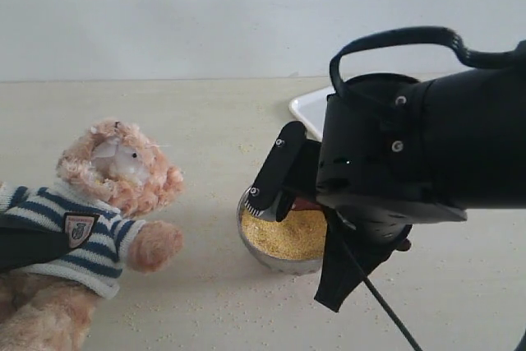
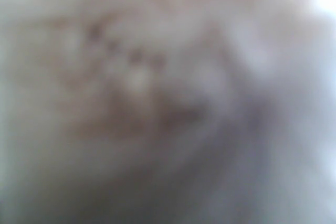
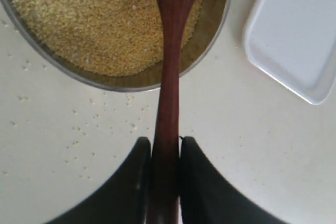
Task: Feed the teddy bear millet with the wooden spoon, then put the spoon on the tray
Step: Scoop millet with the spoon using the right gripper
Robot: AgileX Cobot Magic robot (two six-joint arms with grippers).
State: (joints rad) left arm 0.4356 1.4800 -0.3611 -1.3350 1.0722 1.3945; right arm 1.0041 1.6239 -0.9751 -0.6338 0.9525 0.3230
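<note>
While the right claw (image 3: 165, 143) grips the wooden spoon (image 3: 168, 77) across the bowl (image 3: 105, 85) rim, the left claw (image 1: 29, 246) cannot be judged wide or narrow

exterior: high, slanting down at table (image 1: 205, 113) | right wrist: down onto millet (image 3: 89, 19), shared with exterior | left wrist: blurred close-up

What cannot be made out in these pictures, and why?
Left wrist view: wholly blurred.
Right wrist view: the top edge cuts off the end of the spoon.
Exterior view: the right arm hides most of the spoon and tray; the edge cuts off part of the bear.
</note>
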